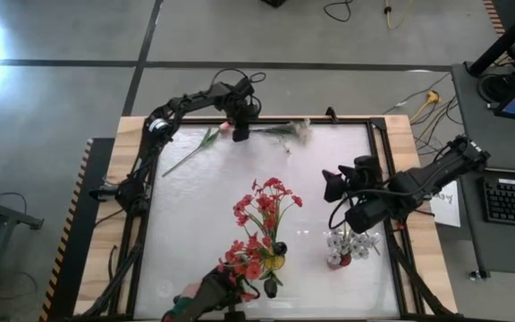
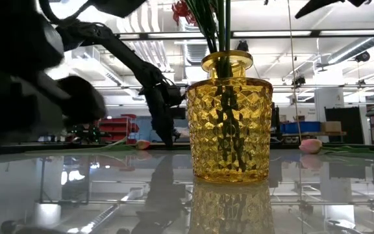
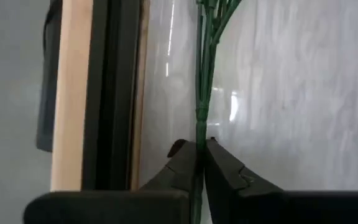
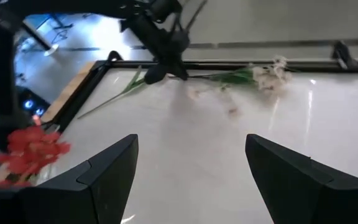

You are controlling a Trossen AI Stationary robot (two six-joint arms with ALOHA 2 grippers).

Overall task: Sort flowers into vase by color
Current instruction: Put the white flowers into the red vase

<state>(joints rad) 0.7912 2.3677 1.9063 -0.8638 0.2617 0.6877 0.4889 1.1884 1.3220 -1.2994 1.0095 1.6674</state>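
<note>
Flowers lie at the table's twelve o'clock edge, where a green stem (image 3: 202, 93) is pinched between the closed fingers of the left gripper (image 1: 240, 131). A slip or snag on the neighbouring pink tulip could be caused by so thin a hold. The right gripper (image 4: 191, 168) is held wide open and empty at three o'clock, above the small vase (image 1: 336, 258)

Two loose flowers (image 1: 199, 143) along the table's far edge (image 1: 266, 120), two vases (image 1: 275, 261) near its front.
</note>
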